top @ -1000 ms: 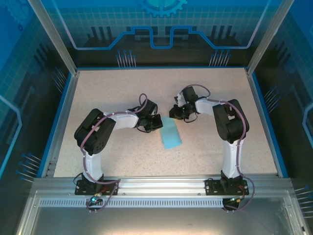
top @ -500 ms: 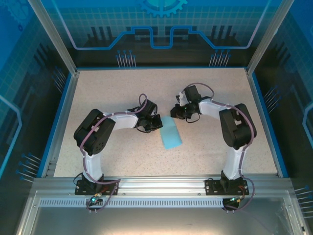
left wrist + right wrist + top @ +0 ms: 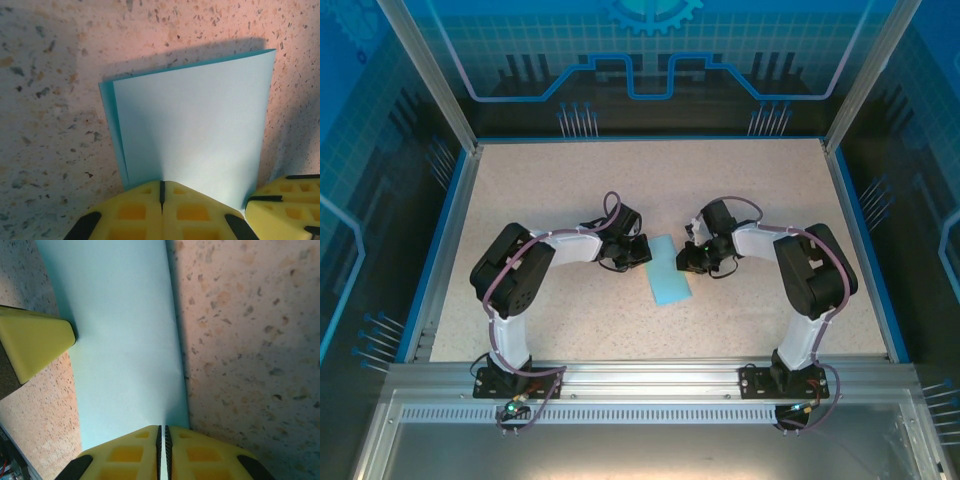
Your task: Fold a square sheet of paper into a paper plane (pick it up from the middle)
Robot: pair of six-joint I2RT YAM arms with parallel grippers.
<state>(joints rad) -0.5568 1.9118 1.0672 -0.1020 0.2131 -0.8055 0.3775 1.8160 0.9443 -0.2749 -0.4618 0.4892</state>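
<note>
Thin light-blue square paper sheet at desk centre, folded once in half. Closed left gripper, slightly open right gripper press opposite edges. Nose, wing folds not yet done.

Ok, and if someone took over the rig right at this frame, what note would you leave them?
Pincers: the left pincer is shut, tips at one side of the square sheet of paper. The right pincer is slightly open, tips at the opposite side. I cannot tell whether either one pinches the paper.
Paper: lies on the table between the two arms, folded in half into a rectangle, layers slightly offset.
Done: the first half fold.
Left: all further folds; it has no pointed plane shape yet.
</note>
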